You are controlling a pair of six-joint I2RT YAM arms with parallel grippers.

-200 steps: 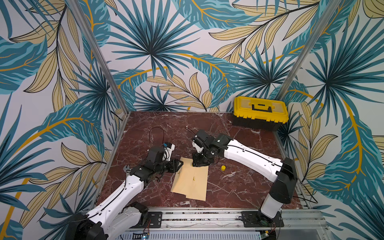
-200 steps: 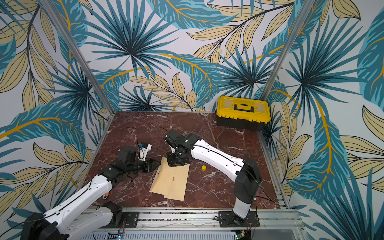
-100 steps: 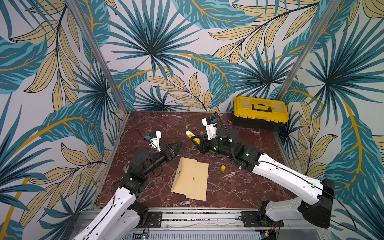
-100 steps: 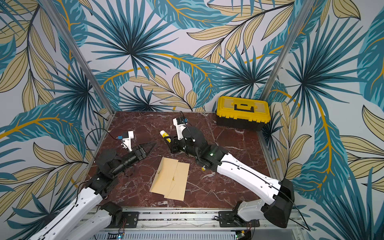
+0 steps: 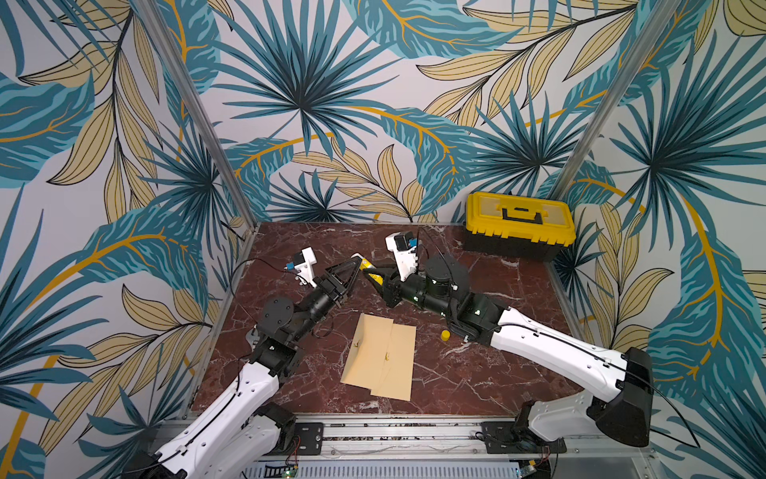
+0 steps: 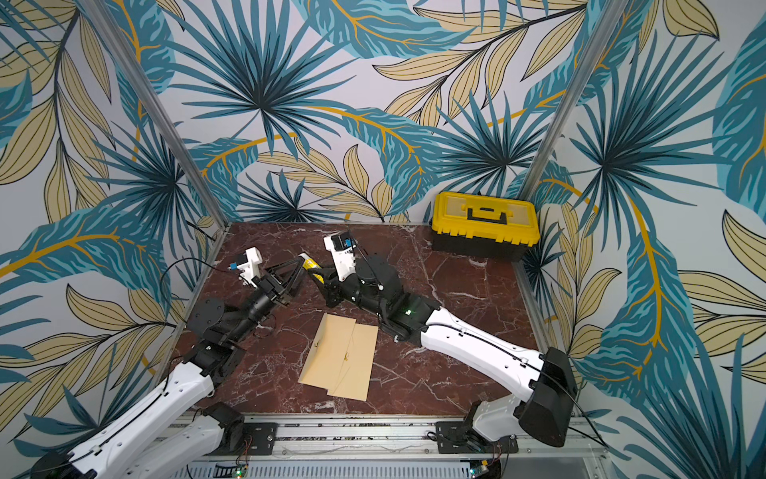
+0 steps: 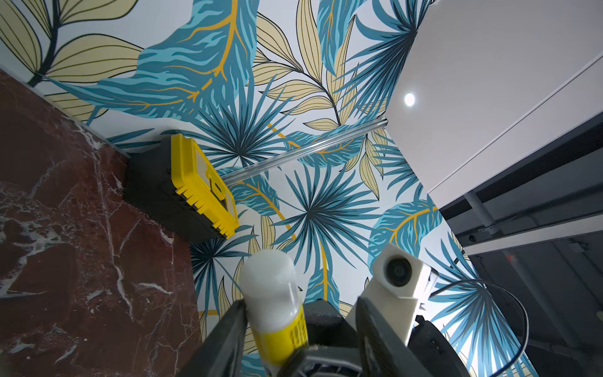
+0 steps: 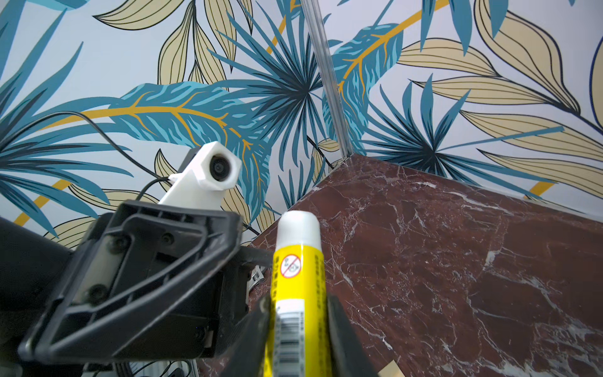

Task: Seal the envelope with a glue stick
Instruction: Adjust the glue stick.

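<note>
Currently catalogued on the red-brown marble tabletop:

1. Small bright yellow plastic glue stick, with a white barcode label and a bare white tip. It is uncapped and raised, tilted, above the middle rear of the table.
2. Right gripper: jaws pinch the stick's labelled barrel.
3. Left gripper: jaws spread to either side of the white tip. One finger sits just beside the stick, the other stands apart.
4. Small yellow cylindrical cap: lies on the marble between envelope and right arm.
5. Tan paper envelope: lies flat, nearer the front edge than both grippers.
6. Black plastic toolbox with a yellow lid: stands in the far right corner.
</note>
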